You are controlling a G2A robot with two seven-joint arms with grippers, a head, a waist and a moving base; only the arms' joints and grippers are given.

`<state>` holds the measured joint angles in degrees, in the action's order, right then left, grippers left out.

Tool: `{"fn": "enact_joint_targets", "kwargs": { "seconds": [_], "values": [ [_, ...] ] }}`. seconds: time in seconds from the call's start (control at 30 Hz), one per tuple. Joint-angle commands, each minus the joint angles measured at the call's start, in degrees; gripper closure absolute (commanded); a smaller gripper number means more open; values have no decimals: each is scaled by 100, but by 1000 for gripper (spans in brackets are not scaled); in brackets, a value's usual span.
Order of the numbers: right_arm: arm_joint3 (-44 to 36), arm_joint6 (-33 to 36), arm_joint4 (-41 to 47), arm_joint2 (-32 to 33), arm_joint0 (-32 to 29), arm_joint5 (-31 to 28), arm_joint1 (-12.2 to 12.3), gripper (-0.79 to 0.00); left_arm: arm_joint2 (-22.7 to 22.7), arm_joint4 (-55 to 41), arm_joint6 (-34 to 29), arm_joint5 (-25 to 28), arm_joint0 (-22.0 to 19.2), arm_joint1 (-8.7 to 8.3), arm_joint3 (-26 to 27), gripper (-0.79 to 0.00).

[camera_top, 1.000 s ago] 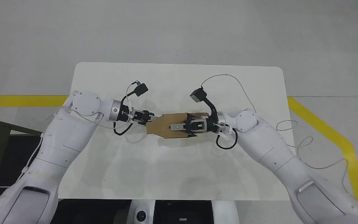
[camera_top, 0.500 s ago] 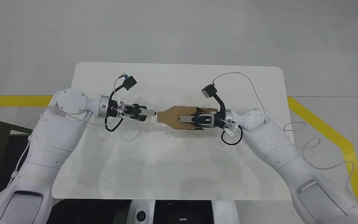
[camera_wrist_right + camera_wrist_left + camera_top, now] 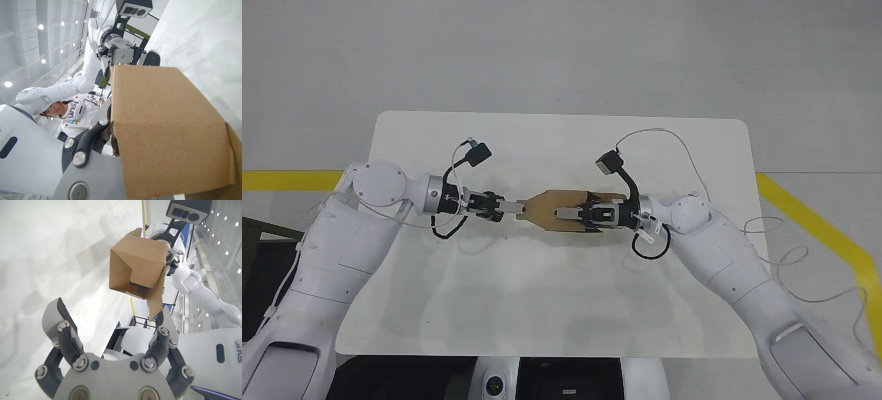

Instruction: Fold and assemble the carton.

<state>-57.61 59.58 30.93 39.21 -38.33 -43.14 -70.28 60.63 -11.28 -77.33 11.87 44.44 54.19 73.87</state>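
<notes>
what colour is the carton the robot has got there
The carton is plain brown cardboard, seen best in the left wrist view.

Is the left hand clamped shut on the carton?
No, the left hand is spread open, with the carton just ahead of it.

A white table (image 3: 542, 300) with rounded corners stands on a grey floor (image 3: 542, 50). Yellow tape (image 3: 292, 180) on the floor runs out from beneath the table on both sides.
</notes>
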Motion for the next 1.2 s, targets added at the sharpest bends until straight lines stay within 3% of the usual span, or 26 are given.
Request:
{"fn": "enact_joint_targets", "kwargs": {
  "seconds": [0.0, 0.37, 1.17],
  "values": [
    [-27, 17, 22, 19, -18, -8, -10, 0, -53, 19, 6, -44, -21, 12, -68, -785],
    [-173, 117, 158, 65, -56, -39, -91, 0, -226, -55, 41, -85, -98, 67, -297, -785],
    [-125, 15, 505, -115, 28, -142, -297, 0, -410, -589, 88, -28, -96, 171, -284, -785]
  ]
}}
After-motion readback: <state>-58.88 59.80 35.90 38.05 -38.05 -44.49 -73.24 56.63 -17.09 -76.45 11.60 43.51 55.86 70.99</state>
